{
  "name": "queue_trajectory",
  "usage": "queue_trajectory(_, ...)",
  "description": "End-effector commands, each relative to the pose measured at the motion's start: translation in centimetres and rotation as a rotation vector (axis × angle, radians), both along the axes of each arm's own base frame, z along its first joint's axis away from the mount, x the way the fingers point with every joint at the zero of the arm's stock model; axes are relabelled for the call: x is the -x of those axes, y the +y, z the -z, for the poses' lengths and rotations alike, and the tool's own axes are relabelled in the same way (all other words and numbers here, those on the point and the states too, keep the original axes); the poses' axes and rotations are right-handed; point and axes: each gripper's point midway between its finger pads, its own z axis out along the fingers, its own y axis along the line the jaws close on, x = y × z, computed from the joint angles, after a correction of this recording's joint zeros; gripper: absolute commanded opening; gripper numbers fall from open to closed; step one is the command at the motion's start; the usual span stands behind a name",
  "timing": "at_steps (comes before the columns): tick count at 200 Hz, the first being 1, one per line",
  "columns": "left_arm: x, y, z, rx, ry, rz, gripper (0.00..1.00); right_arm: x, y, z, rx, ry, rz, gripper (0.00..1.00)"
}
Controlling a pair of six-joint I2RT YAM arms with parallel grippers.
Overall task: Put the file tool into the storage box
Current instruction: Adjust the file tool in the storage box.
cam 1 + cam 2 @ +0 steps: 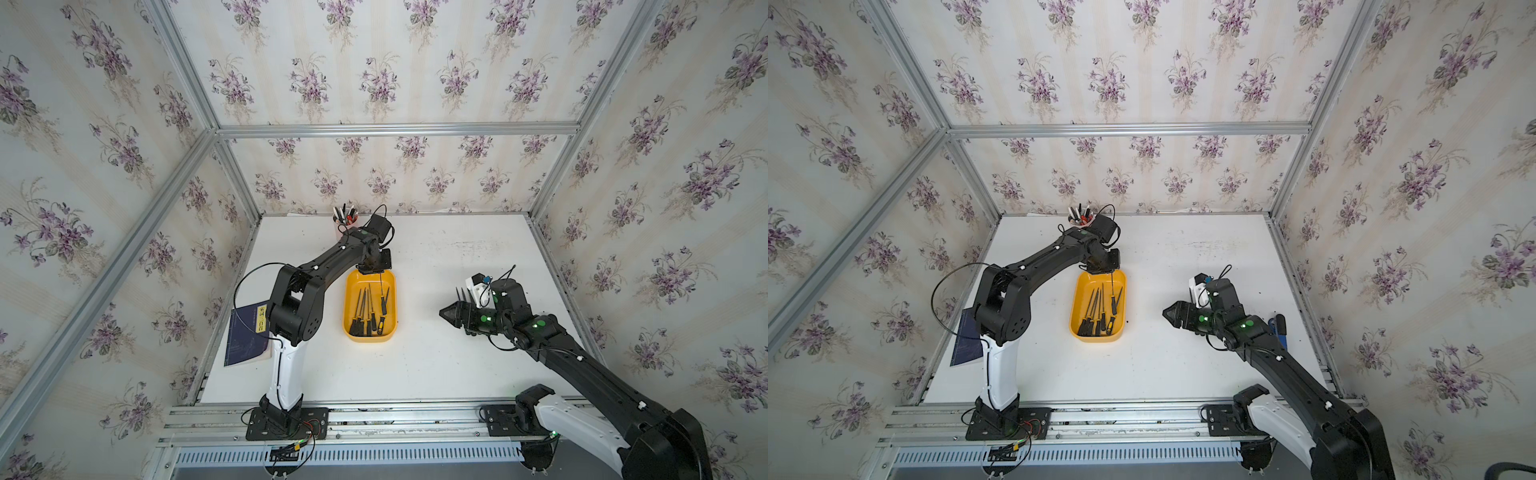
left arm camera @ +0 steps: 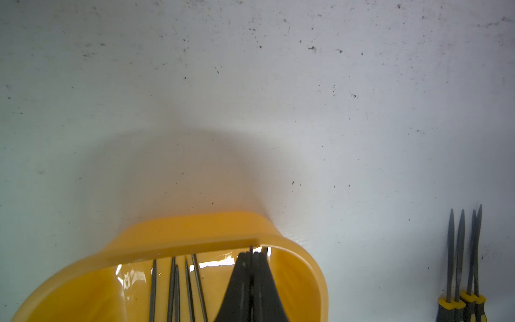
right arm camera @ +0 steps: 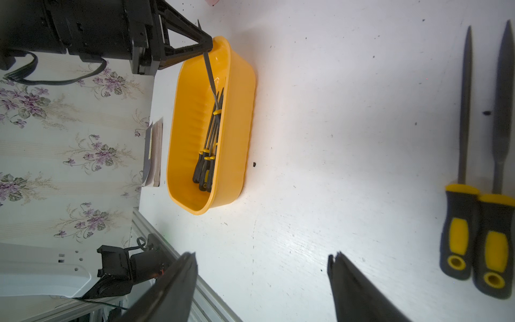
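The yellow storage box (image 1: pixel 347 308) (image 1: pixel 1074 309) (image 2: pixel 195 231) (image 3: pixel 239 111) sits mid-table with several black-and-yellow files (image 1: pixel 362 312) lying in it. Over its far end my left gripper (image 1: pixel 376 268) (image 2: pixel 253 253) (image 3: pixel 205 46) is shut on the blade tip of one file tool (image 1: pixel 381 291) (image 3: pixel 211 80). That file hangs tilted, its handle end down inside the box. My right gripper (image 1: pixel 446 313) (image 1: pixel 1169 313) (image 3: pixel 263 256) is open and empty above the table, right of the box. More files (image 2: pixel 462 264) (image 3: pixel 468 167) lie side by side on the table beside it.
A pink pen cup (image 1: pixel 345 220) stands at the back edge behind the left arm. A dark blue booklet (image 1: pixel 247 336) lies at the table's left edge. A blue-handled tool (image 1: pixel 1281 328) lies near the right edge. Aluminium frame posts and papered walls close in three sides.
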Motion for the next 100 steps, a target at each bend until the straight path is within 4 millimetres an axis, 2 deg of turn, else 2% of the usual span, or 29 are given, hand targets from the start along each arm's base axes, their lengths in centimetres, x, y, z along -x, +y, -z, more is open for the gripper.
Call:
queue_trajectory(1, -0.4, 0.4, 0.2, -0.022, -0.015, -0.017, 0.0, -0.6, 0.2, -0.6, -0.008, -0.028, 0.004, 0.79)
queue_trajectory(100, 0.2, 2.2, -0.2, -0.103, -0.029, -0.004, 0.0, -1.0, 0.4, -0.8, -0.007, -0.031, 0.004, 0.79)
